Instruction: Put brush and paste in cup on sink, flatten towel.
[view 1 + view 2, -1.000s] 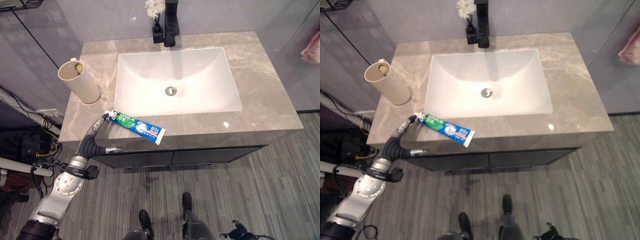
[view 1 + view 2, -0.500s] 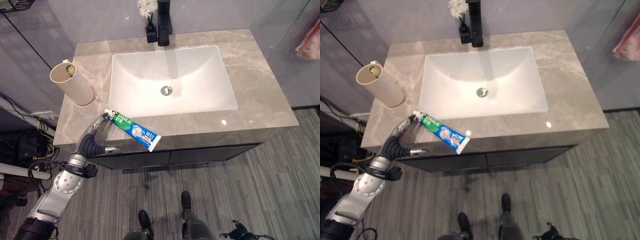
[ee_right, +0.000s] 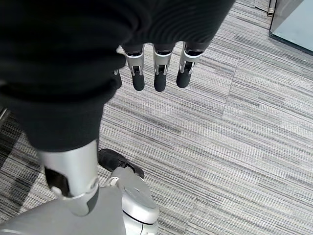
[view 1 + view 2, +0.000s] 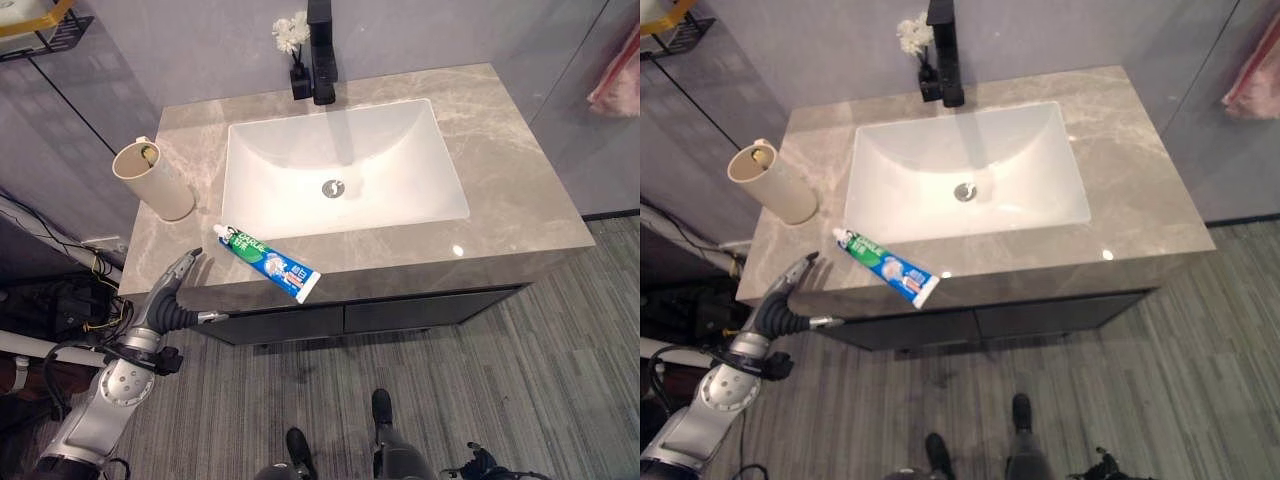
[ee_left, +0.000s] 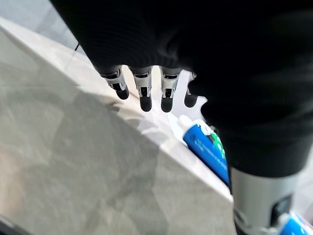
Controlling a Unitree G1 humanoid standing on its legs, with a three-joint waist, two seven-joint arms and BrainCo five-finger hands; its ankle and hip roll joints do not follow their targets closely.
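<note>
The left hand (image 4: 178, 283) stood at the front-left edge of the countertop (image 4: 520, 190) with its fingers (image 5: 145, 93) straight and relaxed and nothing in its grasp. Half a second before, its fingertips had been touching the cap end of the toothpaste tube (image 4: 268, 263); now a clear gap lay between them, the hand sitting at about 8 o'clock from the cap. The whole view had also shifted between the pictures, so part of the apparent displacement belonged to the camera, but the loss of contact was plain in both eye views. The tube lay flat on the front strip of the countertop, its cap toward 10 o'clock and its crimped end toward 4 o'clock at the front edge, just in front of the sink basin (image 4: 345, 165). The cup (image 4: 155, 180) stood at about 11 o'clock from the tube, near the left edge and upright, with something small and greenish showing at its rim, possibly the brush, though this could not be confirmed. The right hand (image 3: 156, 73) hung over the striped floor (image 3: 234, 127), fingers straight and empty. A pink cloth (image 4: 618, 85), possibly the towel, hung at the far right. Judged from this state, the tube had not been secured: the paste step remained open and a fresh approach to the cap end would be required, and the towel had not been flattened.
</note>
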